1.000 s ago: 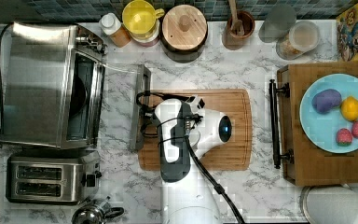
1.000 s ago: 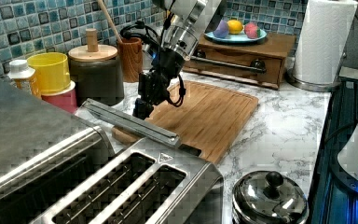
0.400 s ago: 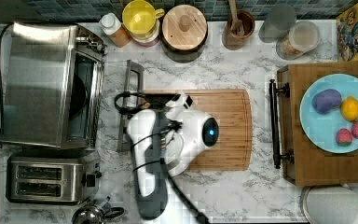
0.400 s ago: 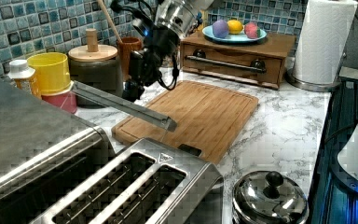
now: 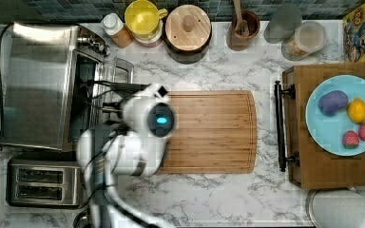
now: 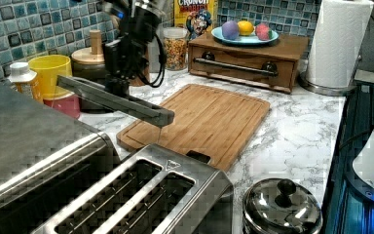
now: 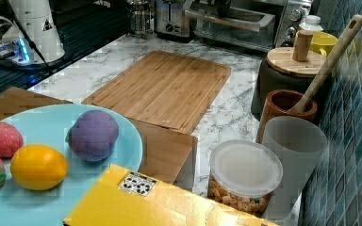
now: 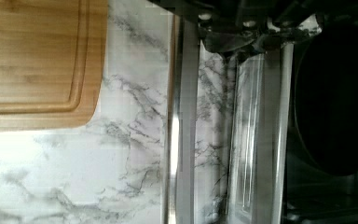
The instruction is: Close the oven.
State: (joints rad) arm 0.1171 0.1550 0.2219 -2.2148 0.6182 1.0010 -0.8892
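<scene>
The oven (image 5: 38, 85) is seen at the top view's left, on the marble counter (image 5: 209, 190) above the two-slot toaster (image 5: 43, 183), with its glass door (image 6: 112, 95) raised partway and its bar handle (image 8: 184, 140) lifted off the counter. The gripper (image 6: 117, 85) is placed at the door's handle edge, beside the wooden cutting board (image 5: 209, 130); its fingers are nearly closed
</scene>
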